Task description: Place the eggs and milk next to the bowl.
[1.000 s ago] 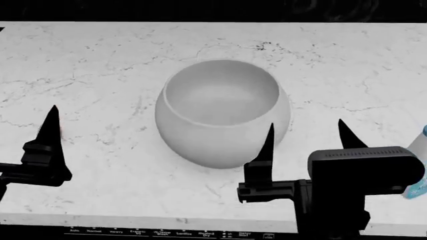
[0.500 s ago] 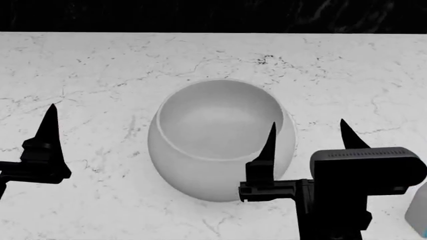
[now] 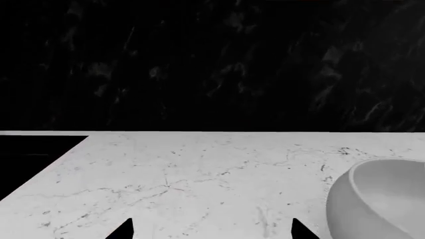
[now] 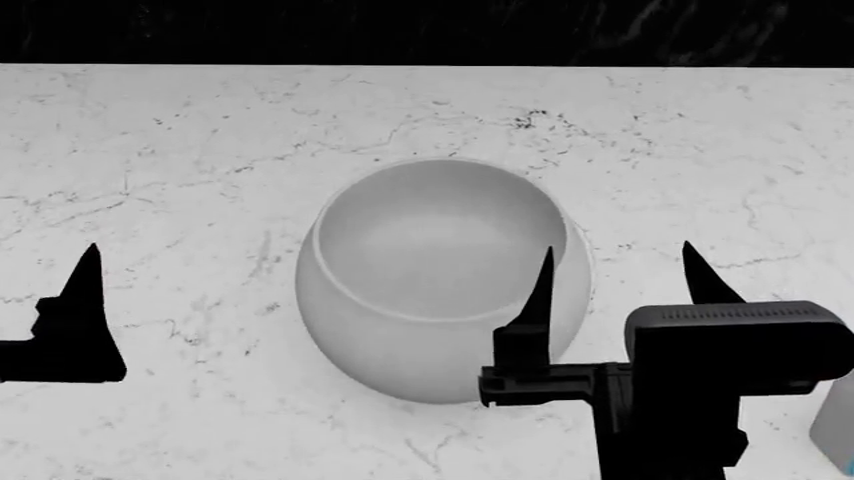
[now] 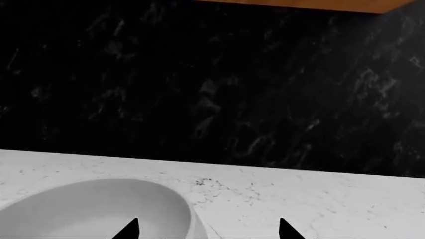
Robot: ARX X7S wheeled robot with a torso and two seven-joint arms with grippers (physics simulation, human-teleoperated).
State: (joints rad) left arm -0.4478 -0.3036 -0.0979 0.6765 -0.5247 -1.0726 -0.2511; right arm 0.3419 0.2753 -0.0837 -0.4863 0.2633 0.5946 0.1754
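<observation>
The large grey-white bowl (image 4: 427, 290) stands mid-counter in the head view, and also shows in the wrist views as bowl (image 3: 381, 201) and bowl (image 5: 99, 209). My right gripper (image 4: 621, 285) hangs open just in front of and to the right of the bowl, its inner finger (image 4: 538, 300) overlapping the bowl's front wall. Right gripper (image 5: 207, 230) holds nothing. Left of the bowl, only one finger (image 4: 78, 310) of my left gripper shows. Left gripper (image 3: 212, 230) is open and empty. A sliver of the milk (image 4: 838, 430) shows at the lower right edge. The eggs are out of view.
White marble counter (image 4: 200, 150) runs up to a black marbled back wall (image 4: 400, 30). In the left wrist view the counter's end (image 3: 73, 149) drops into a dark gap. An orange-brown strip (image 5: 299, 4) runs above the wall.
The head view shifted, so the bowl sits lower and the milk slid to the corner. In the last half second the left gripper sank and drifted left; the right barely moved.
</observation>
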